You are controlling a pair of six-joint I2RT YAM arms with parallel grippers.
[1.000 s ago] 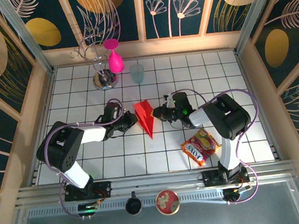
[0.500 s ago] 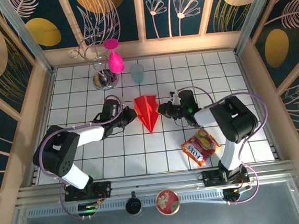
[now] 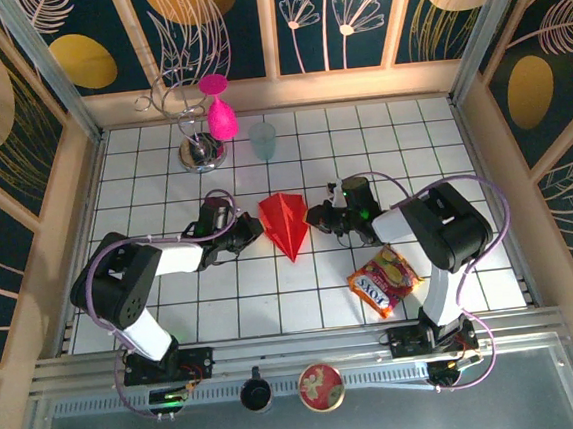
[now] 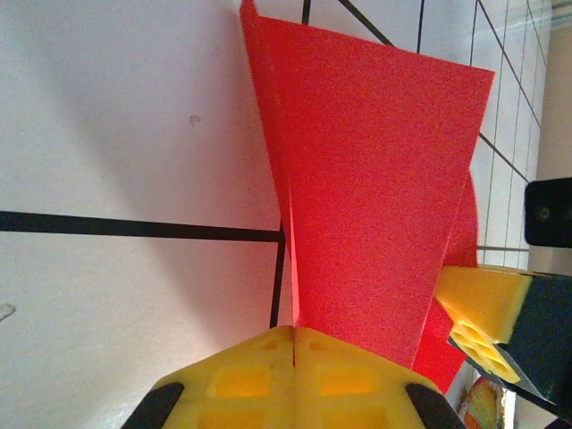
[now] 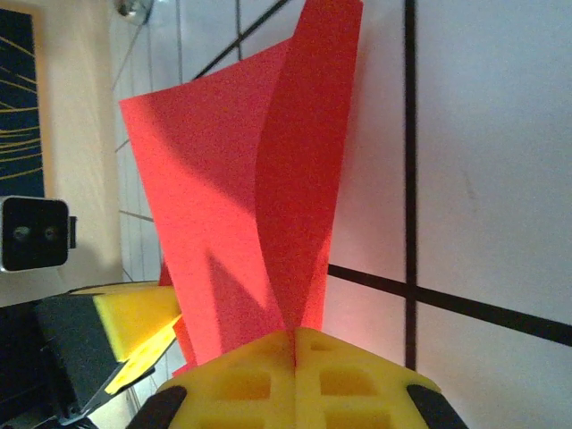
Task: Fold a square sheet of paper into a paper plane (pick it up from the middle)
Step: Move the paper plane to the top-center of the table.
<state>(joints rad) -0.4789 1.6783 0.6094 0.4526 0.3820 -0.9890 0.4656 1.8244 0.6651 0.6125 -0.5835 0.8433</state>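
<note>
The square sheet of paper is folded into a bright red, kite-shaped paper plane (image 3: 285, 225) with its sharp point toward the near edge, on the white tiled table (image 3: 174, 305). My left gripper (image 3: 255, 230) is shut on the plane's left flap, and my right gripper (image 3: 314, 218) is shut on its right flap. In the left wrist view the yellow pads (image 4: 241, 380) meet at my left gripper (image 4: 293, 330) on the paper plane's (image 4: 375, 170) edge. In the right wrist view my right gripper (image 5: 295, 333) pinches the bottom of the paper plane's (image 5: 223, 179) raised fold.
A pink goblet (image 3: 220, 115) hangs on a wire stand (image 3: 197, 154) at the back, beside a clear cup (image 3: 263, 139). A red-and-yellow snack packet (image 3: 383, 279) lies near the right arm. A round tin (image 3: 321, 386) sits on the front rail.
The red paper has spread from a narrow upright wedge into a wider kite shape. My right gripper has drawn a little to the right with its flap.
</note>
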